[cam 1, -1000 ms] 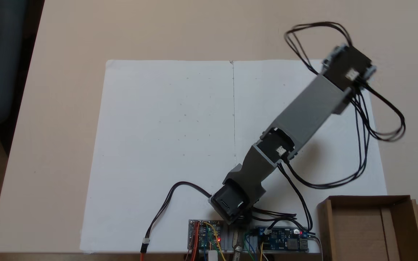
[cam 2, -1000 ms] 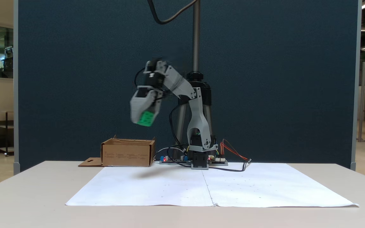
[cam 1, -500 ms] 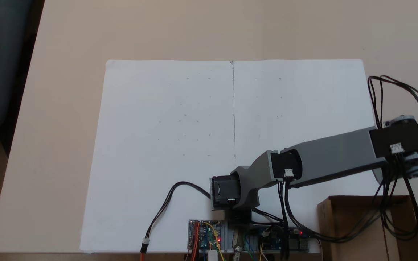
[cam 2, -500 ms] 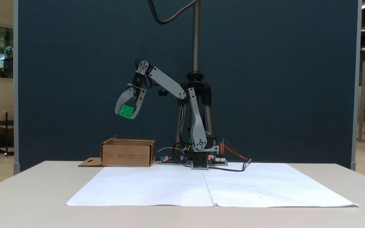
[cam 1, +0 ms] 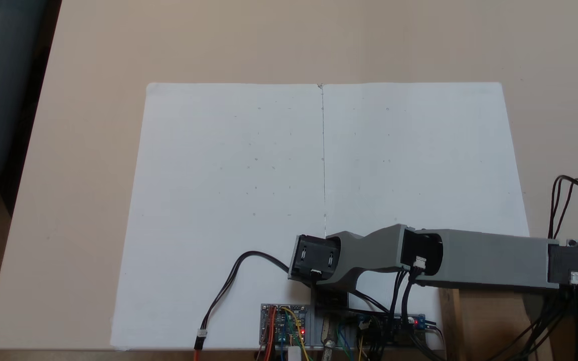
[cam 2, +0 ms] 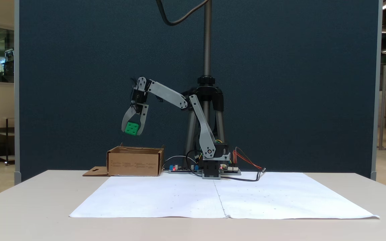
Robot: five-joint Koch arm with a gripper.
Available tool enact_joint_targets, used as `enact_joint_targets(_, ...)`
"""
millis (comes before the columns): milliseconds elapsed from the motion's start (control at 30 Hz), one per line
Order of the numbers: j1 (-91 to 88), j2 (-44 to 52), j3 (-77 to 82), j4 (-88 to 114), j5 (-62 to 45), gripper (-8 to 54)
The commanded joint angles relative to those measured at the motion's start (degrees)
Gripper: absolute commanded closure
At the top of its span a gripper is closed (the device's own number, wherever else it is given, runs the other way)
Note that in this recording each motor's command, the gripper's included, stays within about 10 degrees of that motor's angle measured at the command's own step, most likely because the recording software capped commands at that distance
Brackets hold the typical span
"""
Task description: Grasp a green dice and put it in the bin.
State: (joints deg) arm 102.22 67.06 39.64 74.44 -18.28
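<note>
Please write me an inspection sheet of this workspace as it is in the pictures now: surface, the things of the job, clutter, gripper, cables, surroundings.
Surface: beige table with white paper sheet spread on it.
Job's things: green dice held in the air above the bin; the bin stands on the table beside the robot base.
Clutter: nothing seen on the paper.
Gripper: gripper shut on the dice, pointing down.
Cables: black cable lies on the paper; circuit boards with coloured wires at the base.
Surroundings: dark blue partition behind; tripod behind the arm.
</note>
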Motion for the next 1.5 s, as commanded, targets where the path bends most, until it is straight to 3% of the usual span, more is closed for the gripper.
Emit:
enact_joint_targets(0, 1.3, 1.1, 0.8, -3.6, -5.2, 33.6)
enact_joint_targets(500, 0.9, 1.0, 7.6, -5.0, -5.2, 33.6)
enact_joint_targets(600, 1.0, 0.9, 8.3, -4.9, -5.1, 12.9)
enact_joint_targets(767, 1.1, 0.9, 8.3, -4.9, -5.1, -2.1)
enact_joint_targets(1033, 1.3, 1.1, 8.3, -5.0, -4.4, 2.5)
enact_joint_targets(1233, -1.7, 2.6, 8.3, -4.5, 8.2, 2.4)
enact_joint_targets(1467, -17.1, 9.1, 8.1, -4.9, 19.6, 2.4)
